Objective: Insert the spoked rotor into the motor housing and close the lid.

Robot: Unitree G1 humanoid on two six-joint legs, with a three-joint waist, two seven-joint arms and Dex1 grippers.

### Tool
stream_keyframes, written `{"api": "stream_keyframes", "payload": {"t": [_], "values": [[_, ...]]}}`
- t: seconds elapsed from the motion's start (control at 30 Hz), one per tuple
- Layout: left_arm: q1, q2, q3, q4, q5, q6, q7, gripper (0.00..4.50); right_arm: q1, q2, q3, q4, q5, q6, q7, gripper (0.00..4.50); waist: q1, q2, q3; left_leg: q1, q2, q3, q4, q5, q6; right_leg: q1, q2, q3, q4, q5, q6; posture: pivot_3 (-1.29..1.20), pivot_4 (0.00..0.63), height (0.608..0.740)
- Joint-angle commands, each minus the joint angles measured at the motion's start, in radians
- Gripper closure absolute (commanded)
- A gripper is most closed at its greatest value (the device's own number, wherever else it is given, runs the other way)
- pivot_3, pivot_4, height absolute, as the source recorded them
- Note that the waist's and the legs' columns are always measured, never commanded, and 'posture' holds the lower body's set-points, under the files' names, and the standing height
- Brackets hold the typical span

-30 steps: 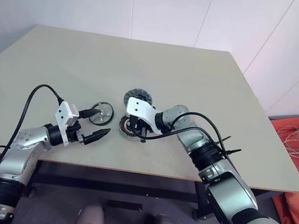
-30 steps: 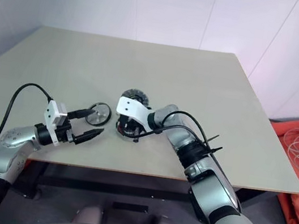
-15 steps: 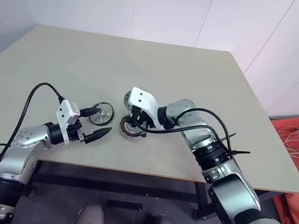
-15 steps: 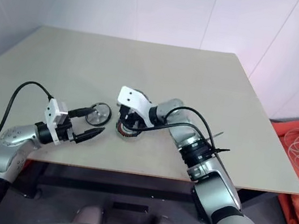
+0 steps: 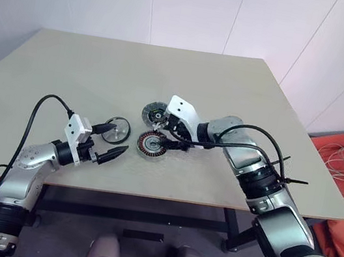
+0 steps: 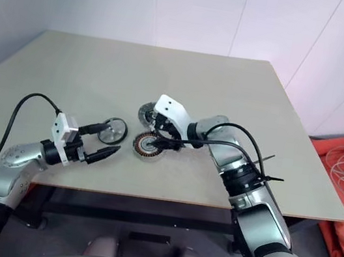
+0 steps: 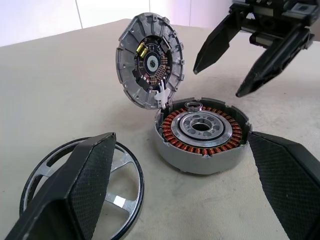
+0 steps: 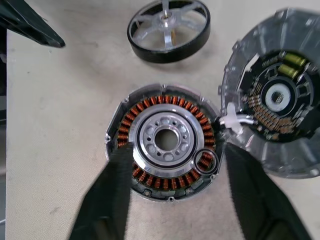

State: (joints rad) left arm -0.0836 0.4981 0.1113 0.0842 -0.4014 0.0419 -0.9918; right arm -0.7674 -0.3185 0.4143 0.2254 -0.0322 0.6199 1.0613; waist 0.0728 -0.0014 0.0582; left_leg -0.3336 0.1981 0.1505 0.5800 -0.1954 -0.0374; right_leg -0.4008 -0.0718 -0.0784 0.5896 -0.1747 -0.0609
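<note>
The counter (image 5: 241, 107) is a broad, pale beige slab carrying three motor parts near its front middle.

The housing (image 8: 165, 140) lies flat and open: a thick round ring, grey outside, with coppery-brown windings circling a silver centre plate that has a bore and small holes. A tiny thin ring (image 8: 206, 163) rests on the windings at one edge. No rotor is in the housing.

The lid (image 7: 150, 60) is hinged open at the housing's far edge and stands tilted, touching the housing by a small white piece at the rim. Its inner face shows: a silver ribbed rim around a dark circuit area with two yellow cylinders and a pale centre.

The rotor (image 8: 168, 30) lies flat on the counter just left of the housing and apart from it: a black outer rim, shiny silver spokes and a small centre hub.

The right gripper (image 5: 166, 135) hangs just above the housing, its two black fingers (image 7: 218, 41) spread wide and holding nothing; in the right wrist view they straddle the housing's near edge.

The left gripper (image 5: 107, 143) sits low over the counter beside the rotor, its fingers (image 7: 80, 195) fully apart and empty, one of them in front of the rotor in the left wrist view.
</note>
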Motion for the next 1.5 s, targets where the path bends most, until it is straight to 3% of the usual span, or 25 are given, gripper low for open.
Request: {"api": "stream_keyframes", "payload": {"t": [0.03, 0.37, 1.1, 1.2, 1.5], "values": [[-0.02, 0.007, 0.008, -0.014, -0.007, -0.017, -0.004, 0.0, -0.023, 0.003, -0.009, 0.0, 0.018, 0.008, -0.002, 0.04, 0.0, 0.0, 0.0, 0.0, 0.0, 0.0, 0.0, 0.0, 0.0, 0.0, 0.0, 0.0, 0.0, 0.0, 0.0, 0.0, 0.0, 0.74], [-0.028, 0.002, 0.01, 0.049, 0.002, -0.062, -0.023, 0.0, -0.041, 0.039, -0.013, 0.03, 0.073, 0.131, 0.017, 0.01, 0.001, 0.0, 0.0, 0.0, 0.0, 0.0, 0.0, 0.0, 0.0, 0.0, 0.0, 0.0, 0.0, 0.0, 0.0, 0.0, 0.0, 0.74], [-0.021, -0.01, 0.004, 0.033, 0.003, -0.068, -0.005, 0.0, -0.082, 0.055, 0.036, 0.147, 0.043, 0.084, -0.002, 0.01, 0.003, 0.0, 0.0, 0.0, 0.0, 0.0, 0.0, 0.0, 0.0, 0.0, 0.0, 0.0, 0.0, 0.0, 0.0, 0.0, 0.0, 0.74], [-0.023, -0.01, 0.002, 0.028, 0.002, -0.063, -0.001, 0.0, -0.083, 0.053, 0.047, 0.16, 0.028, 0.068, -0.005, 0.63, 0.003, 0.0, 0.0, 0.0, 0.0, 0.0, 0.0, 0.0, 0.0, 0.0, 0.0, 0.0, 0.0, 0.0, 0.0, 0.0, 0.0, 0.74], [-0.021, -0.009, 0.001, 0.023, 0.002, -0.061, 0.001, 0.0, -0.083, 0.061, 0.045, 0.155, 0.024, 0.062, -0.01, 3.67, -0.002, 0.0, 0.0, 0.0, 0.0, 0.0, -0.001, 0.0, 0.0, 0.0, 0.0, 0.0, 0.0, 0.0, 0.0, 0.0, 0.0, 0.74]]}}
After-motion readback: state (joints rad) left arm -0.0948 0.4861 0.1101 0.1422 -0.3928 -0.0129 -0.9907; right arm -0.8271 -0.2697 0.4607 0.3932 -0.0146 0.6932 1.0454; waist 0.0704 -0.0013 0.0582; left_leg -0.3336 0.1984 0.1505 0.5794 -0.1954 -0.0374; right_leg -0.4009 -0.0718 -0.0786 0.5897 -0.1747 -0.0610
